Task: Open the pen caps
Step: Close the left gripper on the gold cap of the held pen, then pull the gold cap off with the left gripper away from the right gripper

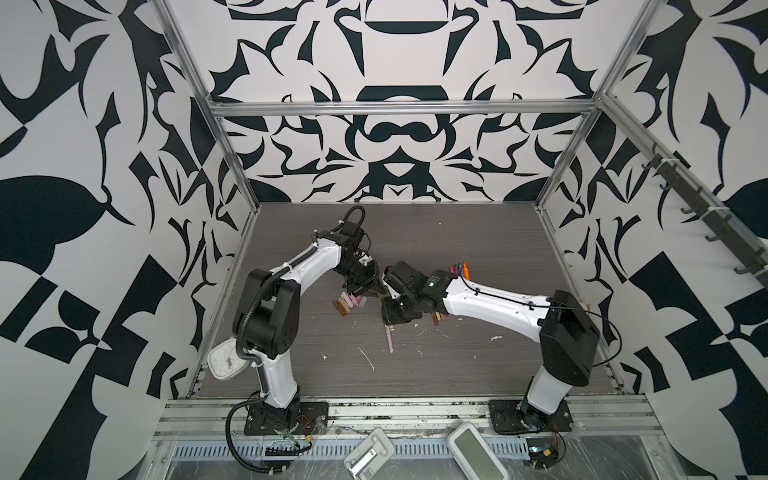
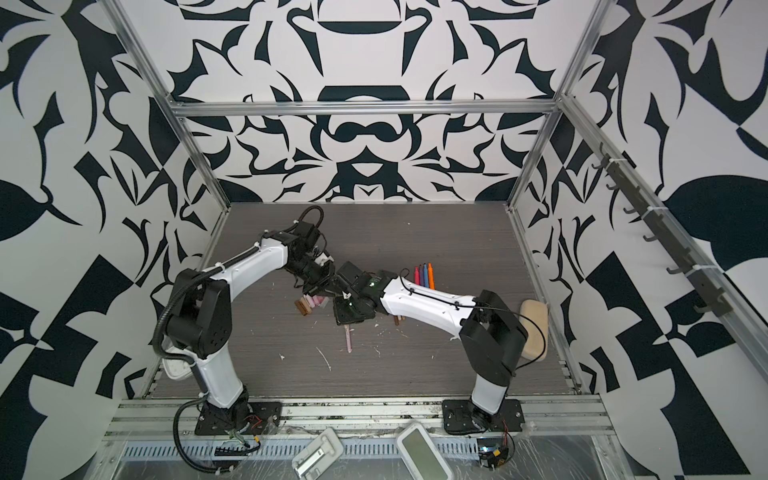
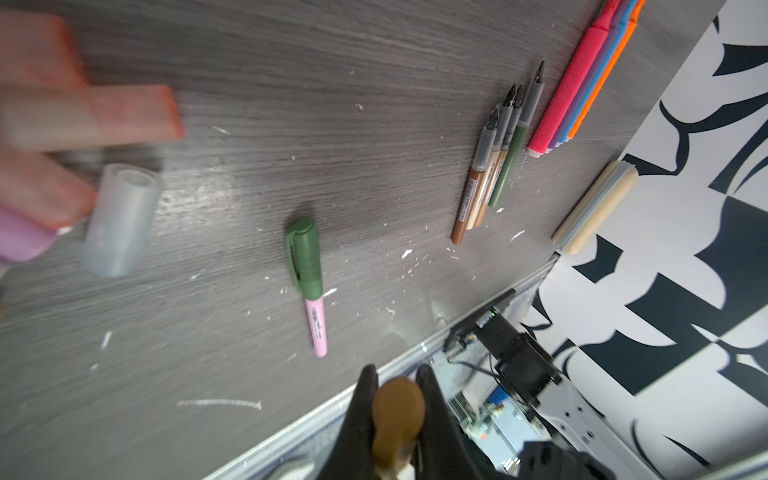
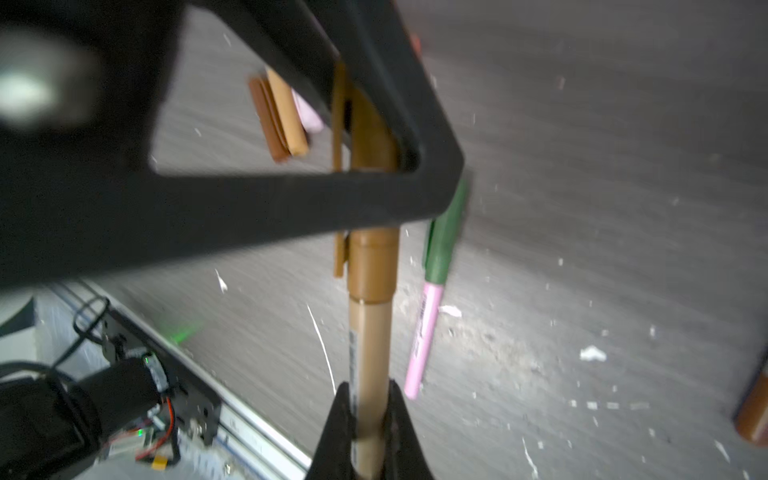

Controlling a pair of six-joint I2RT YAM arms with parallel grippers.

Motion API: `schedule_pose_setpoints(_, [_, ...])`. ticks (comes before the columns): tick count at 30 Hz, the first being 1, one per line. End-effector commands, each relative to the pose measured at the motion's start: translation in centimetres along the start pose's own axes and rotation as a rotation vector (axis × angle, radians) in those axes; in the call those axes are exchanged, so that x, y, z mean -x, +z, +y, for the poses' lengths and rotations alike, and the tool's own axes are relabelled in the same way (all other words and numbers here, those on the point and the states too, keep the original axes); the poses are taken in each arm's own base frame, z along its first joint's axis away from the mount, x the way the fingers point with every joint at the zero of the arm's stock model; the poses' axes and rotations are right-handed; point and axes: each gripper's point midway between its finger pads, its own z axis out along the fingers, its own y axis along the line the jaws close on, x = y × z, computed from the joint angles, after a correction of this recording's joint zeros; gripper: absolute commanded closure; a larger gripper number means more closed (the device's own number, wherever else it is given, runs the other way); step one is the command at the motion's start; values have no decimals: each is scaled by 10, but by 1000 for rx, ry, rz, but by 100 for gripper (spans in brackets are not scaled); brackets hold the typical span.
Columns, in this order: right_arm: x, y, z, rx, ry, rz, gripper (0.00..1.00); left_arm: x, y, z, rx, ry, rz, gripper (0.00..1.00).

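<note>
So both my arms meet over the middle of the counter [image 1: 478,232]. My right claw [image 4: 369,388] is clamped on the barrel of a tan pen [image 4: 370,345], a finger on each side; my left claw [image 3: 397,374] is squeezed onto the brown cap [image 4: 372,266] at the other end of that same pen. The cap sits on the barrel (the left wrist view only gives me its rounded end, poking out between the fingers); the pen is held up off the counter between the two claws.

Under it lies a pink pen [image 3: 316,328] wearing a green cap [image 3: 308,257]; in both top views it's on bare counter just in front of where the claws meet.

The loose caps [image 1: 348,301] are in a little heap just beside the left claw, brown and tan at one end, pink ones behind. Up close in the left wrist view they're a peach and pink blur, with a clear stubby tube [image 3: 120,220] next to them; I can't tell whether that's a cap too.

Over on the right side, four uncapped pens [image 3: 494,166] lie packed side by side, brown, tan and green with grey nibs showing. Right next to them are the bright pens [image 3: 577,83], pink-red, purple, blue and orange, also in a tight row; a beige case [image 3: 594,208] rests at the counter's right edge.
</note>
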Motion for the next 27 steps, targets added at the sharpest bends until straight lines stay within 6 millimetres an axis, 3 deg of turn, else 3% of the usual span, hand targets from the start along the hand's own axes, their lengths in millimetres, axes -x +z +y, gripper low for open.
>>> schedule_pose_setpoints(1, [-89, -12, -9, -59, -9, 218, 100, 66, -47, 18, 27, -9, -192, 100])
schedule_pose_setpoints(4, [-90, -19, -13, -35, 43, 167, 100, 73, -56, 14, 45, 14, -203, 100])
schedule_pose_setpoints(9, [-79, -29, -21, -45, 52, 133, 100, 67, -51, 24, 69, 9, -188, 100])
schedule_pose_setpoints(14, [-77, -30, -16, -27, 30, 150, 100, 69, -53, 26, 64, 10, -204, 100])
schedule_pose_setpoints(22, [-88, -41, -7, 51, 54, 111, 100, 116, -95, 30, 88, -4, -328, 100])
schedule_pose_setpoints(27, [-88, -49, -12, 59, 75, 68, 100, 118, -105, 29, 108, 16, -349, 100])
